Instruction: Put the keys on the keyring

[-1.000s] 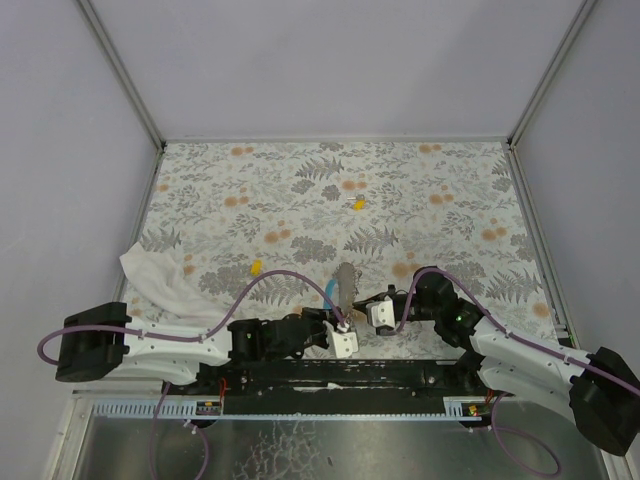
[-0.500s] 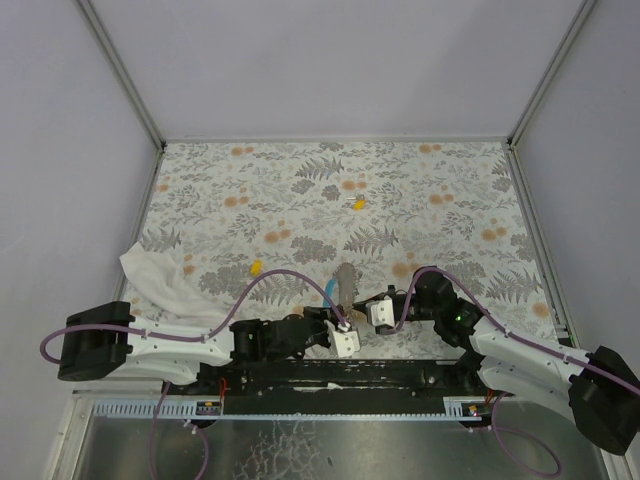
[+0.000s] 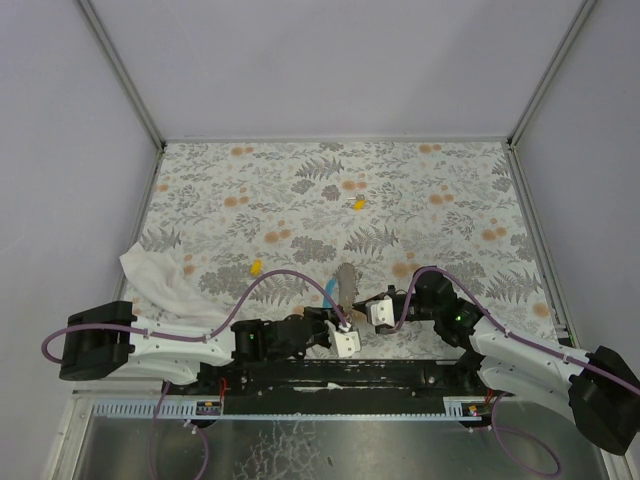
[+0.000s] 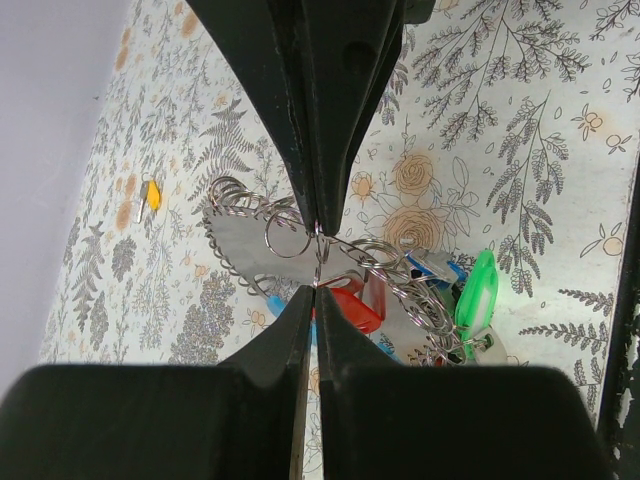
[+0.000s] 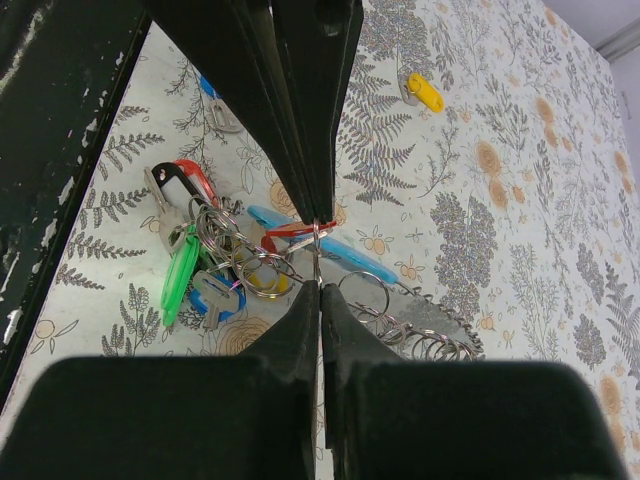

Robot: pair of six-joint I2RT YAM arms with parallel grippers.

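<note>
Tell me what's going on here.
Both arms are working the keyring at the table's near edge. The left gripper and the right gripper are each shut on its wire rings, beside a cluster of coloured keys. The near yellow key and the far yellow key lie loose, not yet threaded on.

Worktop wearing grey fern-and-leaf print, orange blossoms dotting white ground. Clustered keys showing colour: green key, red key, blue key. Yellow key and second yellow key lying loose. Keyring coil gleaming silver-grey, its end piece showing light blue. Cloth showing white. Left claw and right claw showing black. Arm cables running purple.
</note>
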